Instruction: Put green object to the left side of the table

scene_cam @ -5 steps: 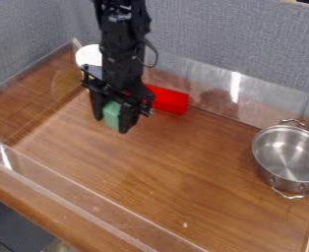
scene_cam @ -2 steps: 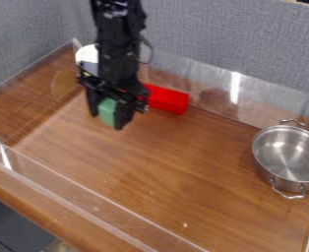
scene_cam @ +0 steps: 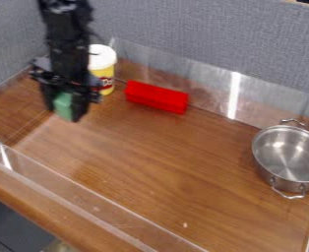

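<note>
Nearest the camera runs the low clear acrylic wall (scene_cam: 118, 221), with bare wood-grain counter (scene_cam: 157, 157) behind it. To the right, near that side's wall, sits a metal pot (scene_cam: 290, 157), well apart from everything else. Further in and over at the left stands the arm, its gripper (scene_cam: 67, 106) pointing down with the jaws closed on the green object (scene_cam: 65, 104), which shows between them just above the counter; whether it touches the wood cannot be told. Just behind the arm is a yellow tub (scene_cam: 103, 69) with a white lid, and to the right of that lies a red block (scene_cam: 157, 96) close to the back wall and the grey backdrop.

The carrying step looks nearly done: the block already hangs over the left part of the counter. What seems left is to lower it until it rests flat, open the jaws and lift straight up, keeping clear of the tub close behind
</note>
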`<control>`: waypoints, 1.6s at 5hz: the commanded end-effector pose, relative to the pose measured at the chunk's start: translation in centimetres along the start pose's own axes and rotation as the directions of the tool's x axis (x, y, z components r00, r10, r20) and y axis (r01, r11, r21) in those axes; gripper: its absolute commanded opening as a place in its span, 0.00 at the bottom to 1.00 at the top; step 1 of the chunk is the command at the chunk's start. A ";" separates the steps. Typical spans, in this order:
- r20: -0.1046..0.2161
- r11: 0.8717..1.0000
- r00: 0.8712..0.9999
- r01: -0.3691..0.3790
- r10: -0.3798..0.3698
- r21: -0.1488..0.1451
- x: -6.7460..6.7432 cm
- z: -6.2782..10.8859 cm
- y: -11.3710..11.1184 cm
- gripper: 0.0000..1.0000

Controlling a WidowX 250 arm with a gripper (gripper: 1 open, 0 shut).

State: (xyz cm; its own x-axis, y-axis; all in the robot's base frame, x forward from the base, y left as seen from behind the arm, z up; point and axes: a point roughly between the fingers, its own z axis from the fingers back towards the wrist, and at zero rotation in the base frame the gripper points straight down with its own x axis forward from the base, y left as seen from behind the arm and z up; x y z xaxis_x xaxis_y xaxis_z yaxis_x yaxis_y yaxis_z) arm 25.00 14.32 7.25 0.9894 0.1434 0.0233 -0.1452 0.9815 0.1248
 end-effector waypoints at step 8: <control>0.126 1.000 0.992 0.015 -0.013 -0.015 3.2 -0.6 0.5 0.00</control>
State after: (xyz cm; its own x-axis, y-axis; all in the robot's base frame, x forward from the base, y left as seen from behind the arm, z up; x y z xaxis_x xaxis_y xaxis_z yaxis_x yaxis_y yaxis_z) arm 27.35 14.38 5.24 0.9904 0.1037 0.0916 -0.1117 0.9900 0.0864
